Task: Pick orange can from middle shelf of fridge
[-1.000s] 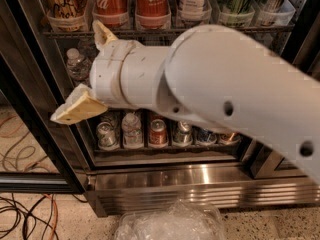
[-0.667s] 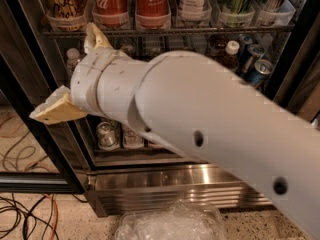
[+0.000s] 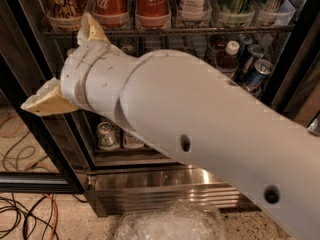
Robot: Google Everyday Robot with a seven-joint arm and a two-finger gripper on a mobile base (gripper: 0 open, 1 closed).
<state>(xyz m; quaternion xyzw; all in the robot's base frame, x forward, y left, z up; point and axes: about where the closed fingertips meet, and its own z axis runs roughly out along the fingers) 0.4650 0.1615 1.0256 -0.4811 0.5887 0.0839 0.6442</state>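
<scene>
My gripper (image 3: 54,61) is on the left, in front of the open fridge (image 3: 150,181), its two cream fingers (image 3: 47,100) spread wide with nothing between them. My white arm crosses the picture from the lower right and hides most of the shelf level behind it. The orange can is hidden. A dark wire rack with clear plastic trays (image 3: 165,30) runs across the top, carrying two red Coca-Cola cans (image 3: 150,4). Blue cans (image 3: 255,69) stand on the level below it at the right.
Silver-topped cans (image 3: 107,134) sit on the lowest shelf under the arm. A white-capped bottle (image 3: 231,51) stands beside the blue cans. The black door frame (image 3: 40,134) is at the left. Cables (image 3: 25,214) lie on the floor, and a clear plastic container (image 3: 170,224) is at the bottom.
My arm has swung left and closer to the camera, covering more of the lower shelves. The fingers stay spread and empty.
</scene>
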